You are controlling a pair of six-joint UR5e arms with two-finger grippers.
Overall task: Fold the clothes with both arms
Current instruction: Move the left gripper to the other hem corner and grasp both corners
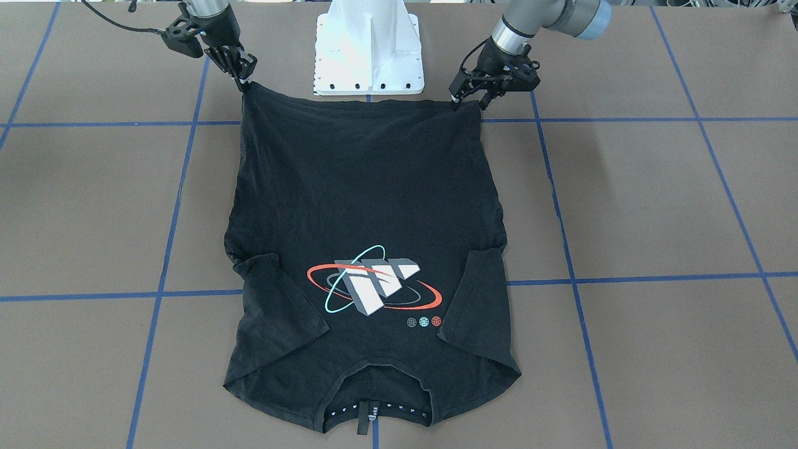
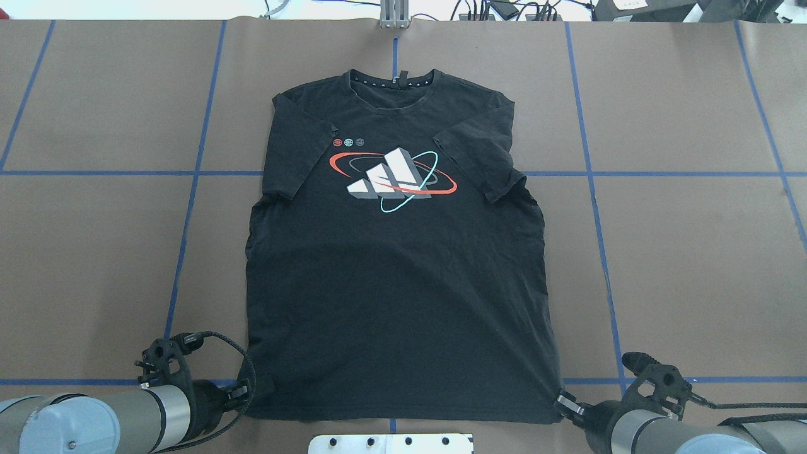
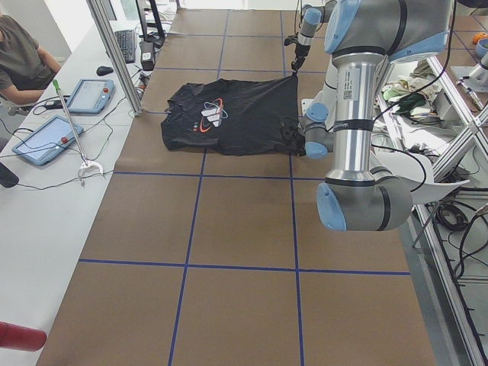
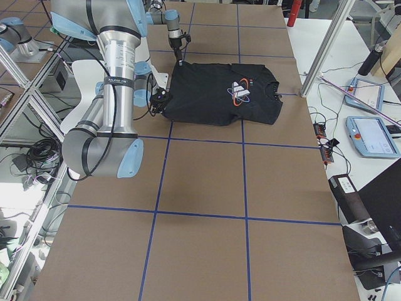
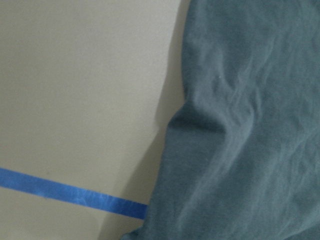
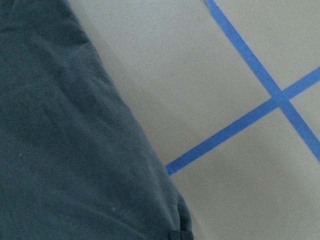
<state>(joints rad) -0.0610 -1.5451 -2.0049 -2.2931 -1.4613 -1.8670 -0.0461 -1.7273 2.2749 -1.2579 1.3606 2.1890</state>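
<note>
R gripper (image 1: pixel 242 80) pinches T-shirt (image 1: pixel 368 206) hem corner, L gripper (image 1: pixel 469 101) hold can't tell: confirm both, then lift evenly w/ hem taut.

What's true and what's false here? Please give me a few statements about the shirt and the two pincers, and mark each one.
1. The T-shirt lies with its logo facing up. True.
2. The collar lies nearest the robot. False: the collar is on the far side, and the hem lies by the white base plate.
3. The left pincer and the right pincer are each at a hem corner. True.
4. Both sleeves are spread out sideways. False: both are folded in over the shirt's front.
</note>
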